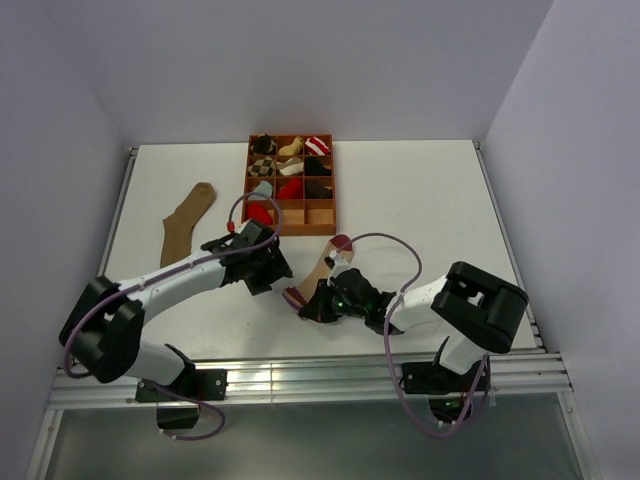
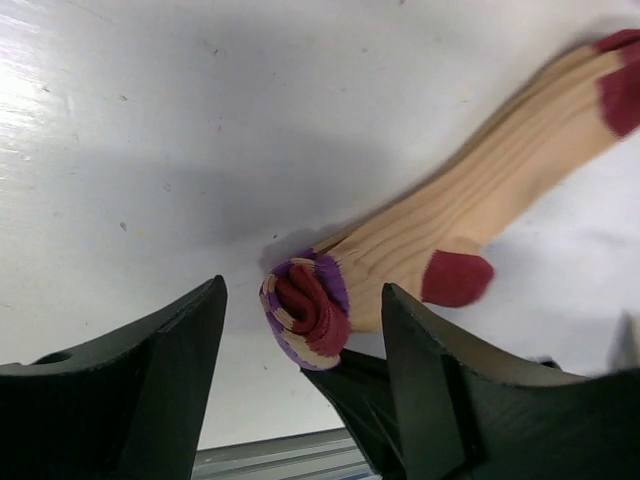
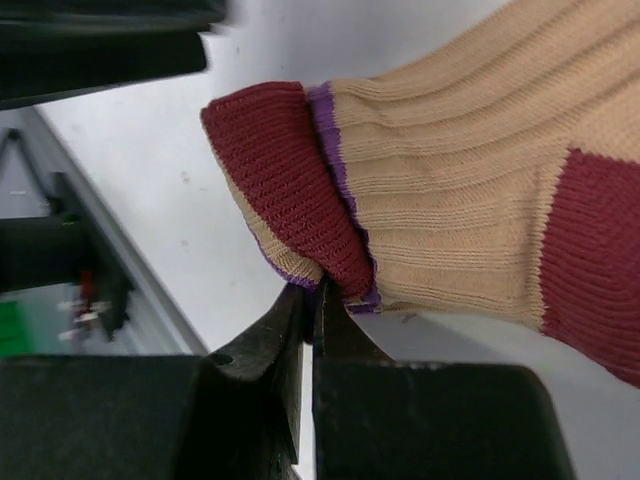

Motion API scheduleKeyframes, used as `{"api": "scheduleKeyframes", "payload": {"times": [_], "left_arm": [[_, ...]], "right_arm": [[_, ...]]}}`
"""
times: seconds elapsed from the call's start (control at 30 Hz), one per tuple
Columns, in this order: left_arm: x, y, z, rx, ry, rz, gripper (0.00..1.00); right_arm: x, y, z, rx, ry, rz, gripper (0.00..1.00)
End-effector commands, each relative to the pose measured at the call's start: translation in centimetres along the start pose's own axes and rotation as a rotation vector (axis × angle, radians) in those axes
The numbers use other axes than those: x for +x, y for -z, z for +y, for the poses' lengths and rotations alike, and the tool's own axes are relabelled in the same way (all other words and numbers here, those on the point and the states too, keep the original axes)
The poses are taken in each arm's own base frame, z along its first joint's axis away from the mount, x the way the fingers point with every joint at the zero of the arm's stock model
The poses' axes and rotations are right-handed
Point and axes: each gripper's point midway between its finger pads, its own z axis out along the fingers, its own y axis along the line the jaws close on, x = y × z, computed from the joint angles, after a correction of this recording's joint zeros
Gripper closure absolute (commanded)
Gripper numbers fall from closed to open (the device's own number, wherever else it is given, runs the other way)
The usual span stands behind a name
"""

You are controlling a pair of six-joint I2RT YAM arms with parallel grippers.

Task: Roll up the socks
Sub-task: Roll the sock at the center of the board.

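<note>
The beige sock with maroon toe and heel [image 1: 327,262] lies on the table in front of the tray. Its maroon and purple cuff [image 2: 305,310] is folded over into a small roll. My right gripper [image 3: 312,296] is shut on the lower edge of that rolled cuff [image 3: 285,190]; in the top view it is at the sock's near end [image 1: 313,303]. My left gripper [image 2: 305,290] is open and empty, its fingers apart in the air, above and to the left of the cuff. The plain brown sock [image 1: 187,222] lies flat at the left. A red and white patterned sock is in the back right compartment of the tray.
A brown divided tray [image 1: 335,190] at the back centre holds several small sock bundles. The table's metal front rail [image 1: 300,380] runs just near the arms. White walls close in the table on three sides.
</note>
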Motion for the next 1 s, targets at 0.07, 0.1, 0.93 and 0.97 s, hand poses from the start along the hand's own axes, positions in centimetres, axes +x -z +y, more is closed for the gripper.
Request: {"api": "scheduleKeyframes", "payload": {"times": [0.07,0.1,0.93,0.97], "left_arm": [[-2.1,2.4,-1.6,0.188,0.07,-0.15,0.31],[-2.0,2.9,-1.8,0.222,0.068,-0.156,0.3],[1.0,2.8,0.1,0.45,-0.008,-0.187,0.28],[0.6,3.2,-0.1,0.472,-0.005,-0.208,0.27]], "right_arm": [[5.0,1.6,-3.4,-0.007,-0.199,0.209,1.0],[5.2,1.6,-3.8,-0.006,-0.222,0.217,1.0],[5.2,1.4,-5.2,-0.048,-0.46,0.259,1.0],[5.5,1.5,-5.5,-0.031,-0.457,0.274,1.0]]}}
